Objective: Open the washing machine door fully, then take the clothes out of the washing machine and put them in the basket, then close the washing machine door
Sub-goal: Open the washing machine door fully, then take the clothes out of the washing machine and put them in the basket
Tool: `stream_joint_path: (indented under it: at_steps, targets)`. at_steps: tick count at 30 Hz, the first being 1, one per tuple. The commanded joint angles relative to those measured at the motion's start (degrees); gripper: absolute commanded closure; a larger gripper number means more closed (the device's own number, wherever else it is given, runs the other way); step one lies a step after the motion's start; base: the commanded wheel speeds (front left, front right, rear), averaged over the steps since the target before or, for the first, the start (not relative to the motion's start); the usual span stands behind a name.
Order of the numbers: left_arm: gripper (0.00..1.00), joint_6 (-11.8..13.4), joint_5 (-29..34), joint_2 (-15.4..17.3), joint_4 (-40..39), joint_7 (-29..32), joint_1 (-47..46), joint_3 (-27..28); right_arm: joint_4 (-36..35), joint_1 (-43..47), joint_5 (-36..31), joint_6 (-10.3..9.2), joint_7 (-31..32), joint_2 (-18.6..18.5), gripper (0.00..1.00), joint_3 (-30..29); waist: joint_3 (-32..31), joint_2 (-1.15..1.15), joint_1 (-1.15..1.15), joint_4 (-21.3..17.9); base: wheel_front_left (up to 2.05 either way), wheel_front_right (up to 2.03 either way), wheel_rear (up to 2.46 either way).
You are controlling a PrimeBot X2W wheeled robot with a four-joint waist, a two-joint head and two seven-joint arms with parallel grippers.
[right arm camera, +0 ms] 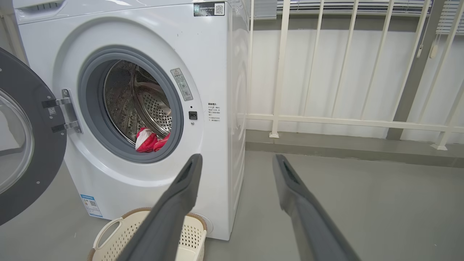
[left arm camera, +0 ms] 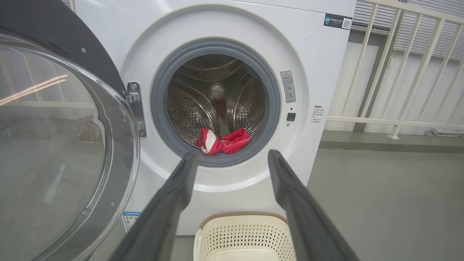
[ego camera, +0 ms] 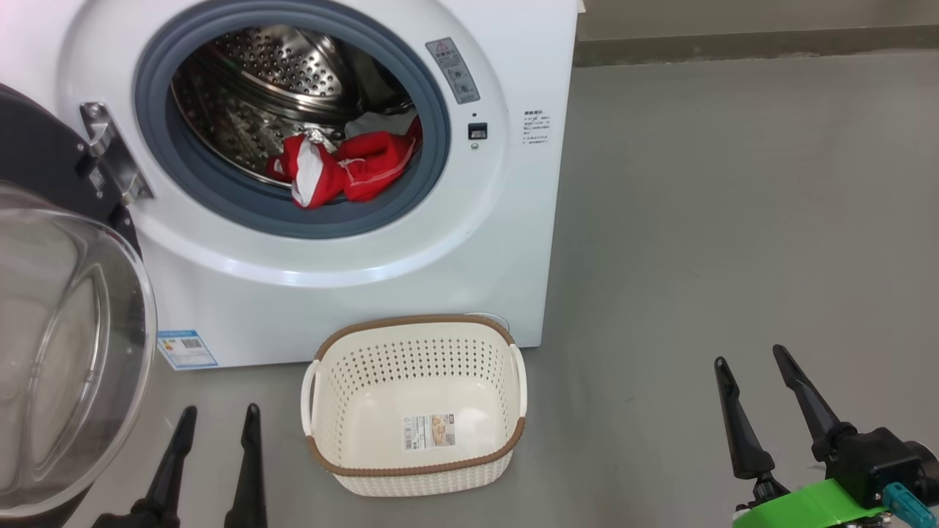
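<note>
The white washing machine [ego camera: 455, 242] [left arm camera: 319, 72] [right arm camera: 217, 72] stands ahead with its door [ego camera: 66, 345] [left arm camera: 61, 145] [right arm camera: 21, 141] swung open to the left. Red and white clothes [ego camera: 341, 167] [left arm camera: 223, 141] [right arm camera: 149, 140] lie at the front lip of the steel drum. On the floor before the machine the cream basket [ego camera: 414, 447] [left arm camera: 246, 235] [right arm camera: 108, 235] sits empty. My left gripper [ego camera: 218, 416] [left arm camera: 232, 159] is open, low beside the door glass and left of the basket. My right gripper [ego camera: 752, 358] [right arm camera: 235, 161] is open, well right of the basket.
Grey floor [ego camera: 733, 220] spreads wide to the machine's right. A white railing [right arm camera: 344, 72] runs along the wall behind. The open door's glass bowl bulges out close to my left gripper.
</note>
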Motion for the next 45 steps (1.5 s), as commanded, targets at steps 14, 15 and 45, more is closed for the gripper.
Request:
stream_joint_path:
  at_steps: [14,15,45]
  targets:
    - [0.0,-0.69,-0.66,0.46,-0.8,-0.52,-0.25,1.99,-1.51,-0.82,-0.3,0.26,-0.37,-0.48,0.0,1.87,-0.88,0.0,0.0,0.24,0.0,0.0,0.0]
    - [0.0,-0.71,-0.77,0.45,-0.66,-0.52,-0.24,1.94,-1.42,-0.82,-0.24,0.26,-0.37,-0.48,0.0,1.89,-0.94,0.0,0.0,0.27,0.08,-0.08,0.0]
    - [0.0,-2.22,-4.3,0.54,-3.43,-0.52,-1.02,0.1,-0.12,-1.53,-0.16,0.26,-0.37,-0.48,0.0,2.37,-0.44,0.0,0.0,0.73,1.12,-1.12,0.0]
